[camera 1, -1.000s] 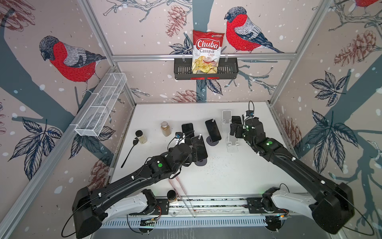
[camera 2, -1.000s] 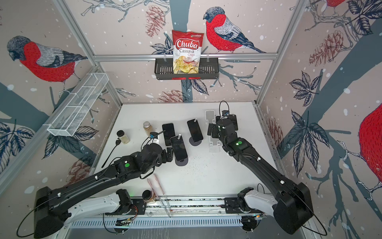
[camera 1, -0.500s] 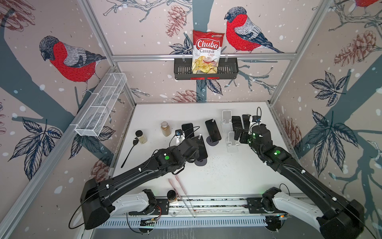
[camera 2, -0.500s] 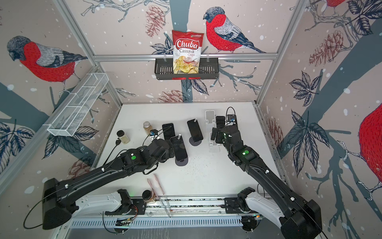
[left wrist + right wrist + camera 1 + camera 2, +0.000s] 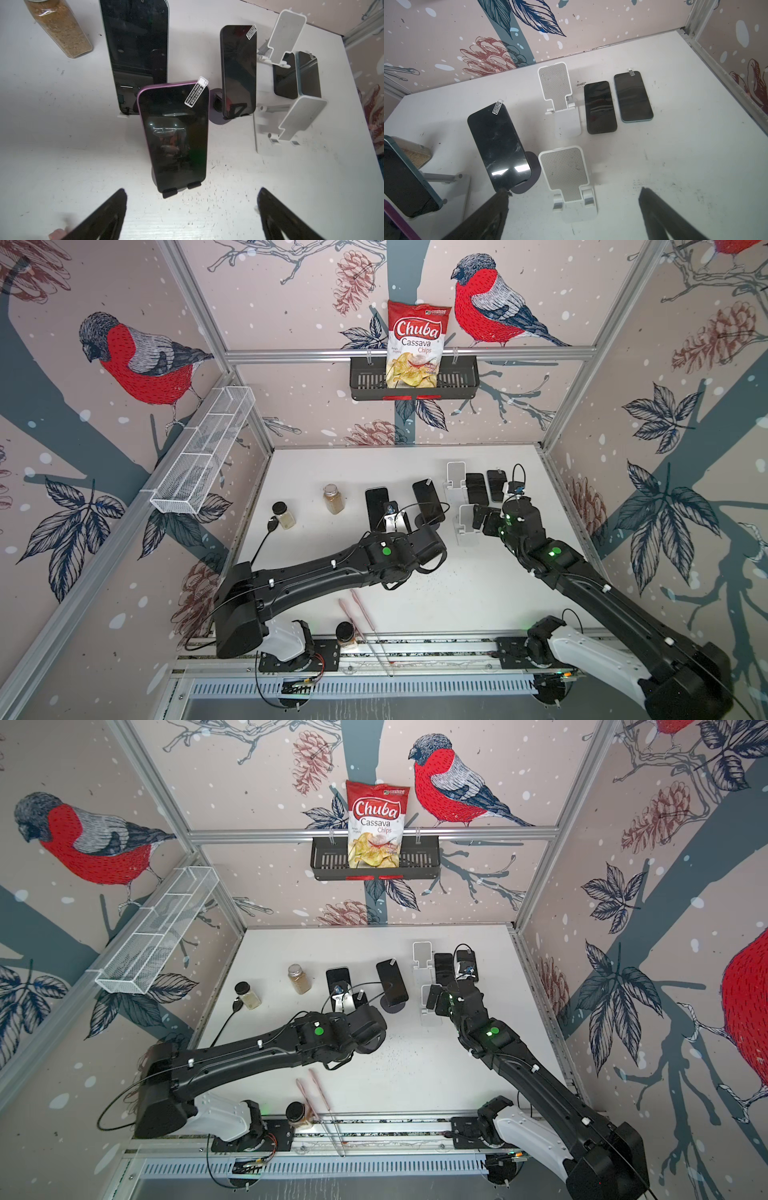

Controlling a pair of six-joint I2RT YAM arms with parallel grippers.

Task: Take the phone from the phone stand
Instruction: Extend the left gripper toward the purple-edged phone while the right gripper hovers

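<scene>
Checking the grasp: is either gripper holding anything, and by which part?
Nothing is held. The left gripper is open short of the purple phone; the right gripper is open too.

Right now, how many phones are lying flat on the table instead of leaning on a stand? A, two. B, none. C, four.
A: the black phone and the blue-edged phone lie flat side by side by the far empty white stand; the purple phone, the tall phone behind it and the phone on the round base lean on stands.
</scene>
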